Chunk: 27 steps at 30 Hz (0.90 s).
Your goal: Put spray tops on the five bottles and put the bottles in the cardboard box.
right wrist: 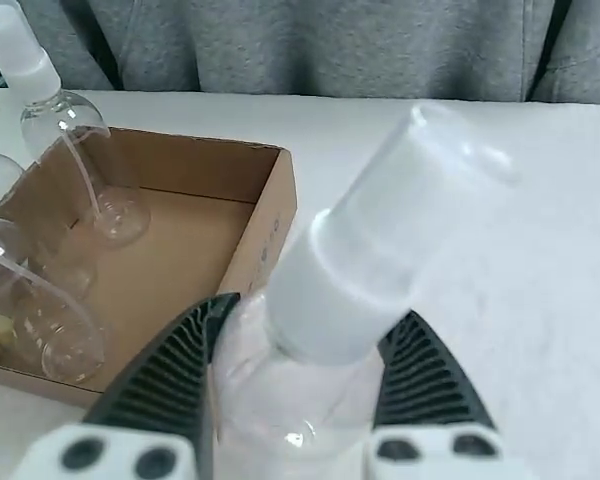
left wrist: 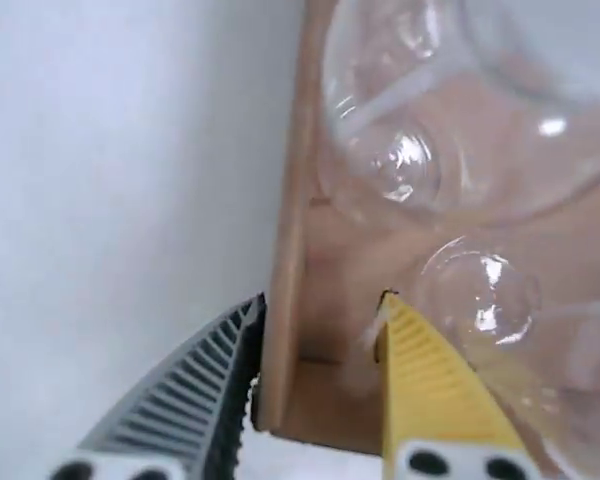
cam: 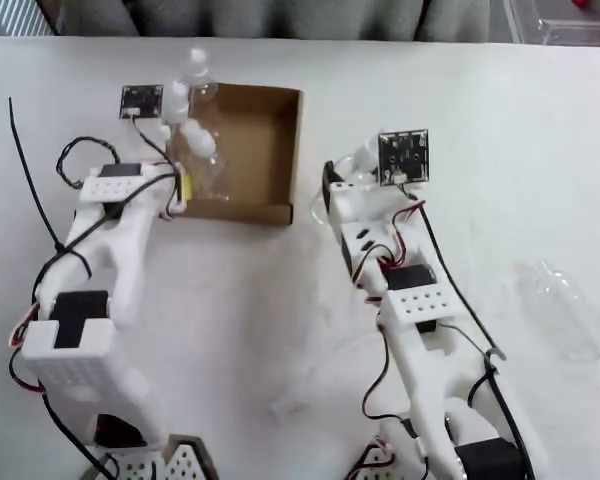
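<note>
The cardboard box (cam: 270, 150) stands at the table's back centre, with several clear bottles (cam: 195, 140) with white spray tops leaning along its left side. My left gripper (cam: 180, 187) is open astride the box's left wall (left wrist: 288, 250): the grey finger (left wrist: 195, 390) is outside and the yellow finger (left wrist: 430, 390) inside, beside the round bottle bases (left wrist: 480, 290). To the right of the box, my right gripper (right wrist: 318, 310) is shut on a clear bottle with a white spray top (right wrist: 380, 250), tilted away from the box (right wrist: 265, 220).
One clear bottle (cam: 568, 308) lies on its side at the table's right edge. A clear plastic bin (cam: 560, 20) sits at the back right corner. Black cables (cam: 30, 190) trail to the left of the left arm. Open table lies between the two arms.
</note>
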Tool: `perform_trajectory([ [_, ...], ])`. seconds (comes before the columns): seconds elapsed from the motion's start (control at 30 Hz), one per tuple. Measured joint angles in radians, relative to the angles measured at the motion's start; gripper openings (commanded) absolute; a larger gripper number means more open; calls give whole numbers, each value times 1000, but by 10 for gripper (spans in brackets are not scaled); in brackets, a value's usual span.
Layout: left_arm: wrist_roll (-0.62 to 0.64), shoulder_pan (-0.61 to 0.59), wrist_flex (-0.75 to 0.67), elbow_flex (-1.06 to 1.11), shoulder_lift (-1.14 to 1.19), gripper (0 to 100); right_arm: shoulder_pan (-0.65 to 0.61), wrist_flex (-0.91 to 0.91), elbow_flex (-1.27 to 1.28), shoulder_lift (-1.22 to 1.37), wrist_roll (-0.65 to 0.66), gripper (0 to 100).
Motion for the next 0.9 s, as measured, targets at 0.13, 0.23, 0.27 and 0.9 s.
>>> perform_trajectory([
  [0.13,14,0,0,0,0,177,0,0,0,0,0,16],
  [0.23,38,0,-2,0,0,176,0,0,0,0,0,16],
  [0.27,41,0,-2,0,0,176,0,0,0,0,0,16],
  [0.9,49,34,6,0,0,31,0,0,0,0,0,16],
])
